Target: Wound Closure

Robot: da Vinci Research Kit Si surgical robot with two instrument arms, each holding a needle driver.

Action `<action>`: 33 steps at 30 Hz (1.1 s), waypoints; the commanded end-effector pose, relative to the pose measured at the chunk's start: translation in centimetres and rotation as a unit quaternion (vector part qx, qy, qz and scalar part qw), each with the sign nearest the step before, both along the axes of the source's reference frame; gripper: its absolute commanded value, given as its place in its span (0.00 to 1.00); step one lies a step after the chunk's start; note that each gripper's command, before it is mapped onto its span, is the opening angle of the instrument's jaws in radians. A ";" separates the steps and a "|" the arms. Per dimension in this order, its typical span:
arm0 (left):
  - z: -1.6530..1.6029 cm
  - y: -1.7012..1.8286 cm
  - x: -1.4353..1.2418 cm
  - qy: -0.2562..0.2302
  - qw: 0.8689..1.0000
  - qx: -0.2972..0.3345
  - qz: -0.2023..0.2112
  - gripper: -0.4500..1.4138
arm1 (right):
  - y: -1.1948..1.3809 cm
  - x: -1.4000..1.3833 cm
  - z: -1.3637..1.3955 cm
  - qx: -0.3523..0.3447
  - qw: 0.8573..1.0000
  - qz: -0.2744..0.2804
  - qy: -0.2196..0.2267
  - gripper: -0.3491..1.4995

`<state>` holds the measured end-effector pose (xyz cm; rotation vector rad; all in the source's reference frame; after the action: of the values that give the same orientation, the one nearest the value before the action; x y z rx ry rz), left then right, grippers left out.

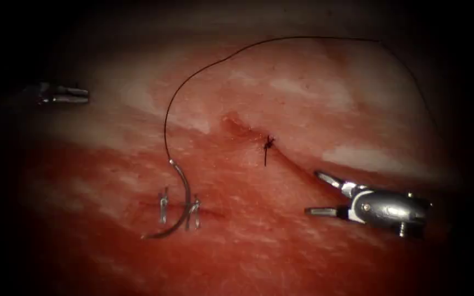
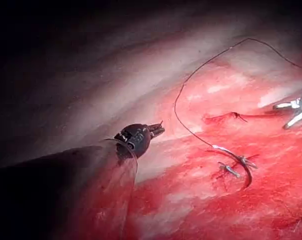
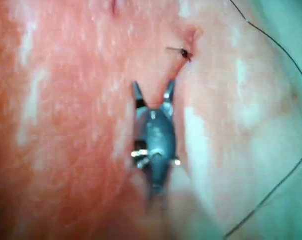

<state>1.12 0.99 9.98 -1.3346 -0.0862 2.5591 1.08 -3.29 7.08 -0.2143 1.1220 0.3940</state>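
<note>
Steel of the curved needle [image 1: 181, 204] was seen lying free on the tissue [image 1: 281, 252], left of the cut [image 1: 281, 156] and well apart from it, gripped by neither tool; whether its tip sat in the surface could not be told. Two small metal clips or staples [image 1: 163, 207] were seen just beside its curve, one on each side, their nature unclear. Black thread [image 1: 204, 68] was traced from the needle's blunt end up in a wide arc over the pale upper part of the tissue and down toward the far right. One knotted stitch [image 1: 269, 143] with short cut tails was found already tied at the upper end of the cut, so one stitch was judged done. Below that knot the cut was seen running unstitched toward the right tool [image 1: 319, 193], so most of the closure was judged left to do. The right tool's jaws were spread wide and nothing was held between them; it was placed just right of the cut's lower end. The left tool [image 1: 80, 93] was parked far to the left, well apart from needle and cut, its jaws seemingly together and a short scrap of black thread held.
</note>
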 end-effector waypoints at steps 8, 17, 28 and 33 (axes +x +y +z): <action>1.09 -0.01 0.08 0.023 0.999 -0.001 -0.032 0.00 | -0.01 0.05 -0.03 0.009 1.000 0.002 0.002 0.90; 1.74 -0.18 0.15 -0.008 0.990 0.110 -0.091 0.47 | -0.01 -0.02 -0.03 0.016 0.999 0.027 -0.019 0.89; 1.56 -0.18 0.56 0.048 0.974 0.194 -0.102 0.71 | 0.00 -0.15 -0.01 0.029 0.998 0.045 -0.038 0.89; 1.22 -0.17 0.74 0.048 0.972 0.201 -0.115 0.69 | 0.00 -0.15 -0.01 0.032 0.998 0.046 -0.036 0.89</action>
<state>1.93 0.82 11.07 -0.9980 -0.3860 2.2499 0.86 -3.29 6.99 -0.2244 1.0256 0.5000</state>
